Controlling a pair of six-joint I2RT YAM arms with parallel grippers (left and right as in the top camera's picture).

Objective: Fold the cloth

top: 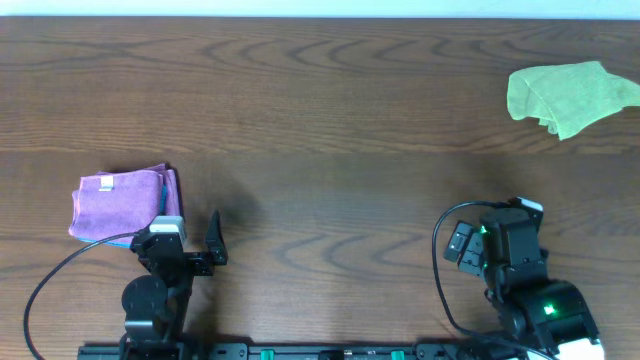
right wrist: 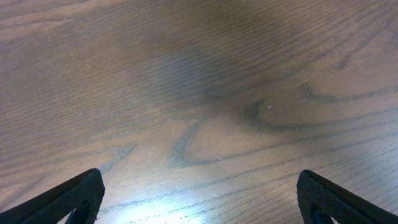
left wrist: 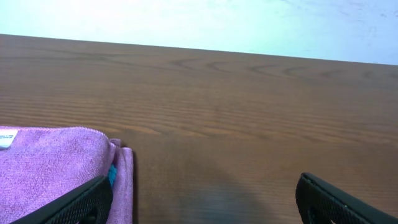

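Overhead: cloth [top: 118,205] folded w/ white tag [top: 106,183] (text unreadable); L gripper [left wrist: 205,208], R gripper [right wrist: 199,199] both apart.

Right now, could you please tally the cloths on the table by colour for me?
Purple cloth: 1
Lime-green cloth: 1
Blue cloth (only a thin edge shows, against the purple one): 1
Total: 3

No legible text on cloth [top: 125,205] tag [top: 105,183].
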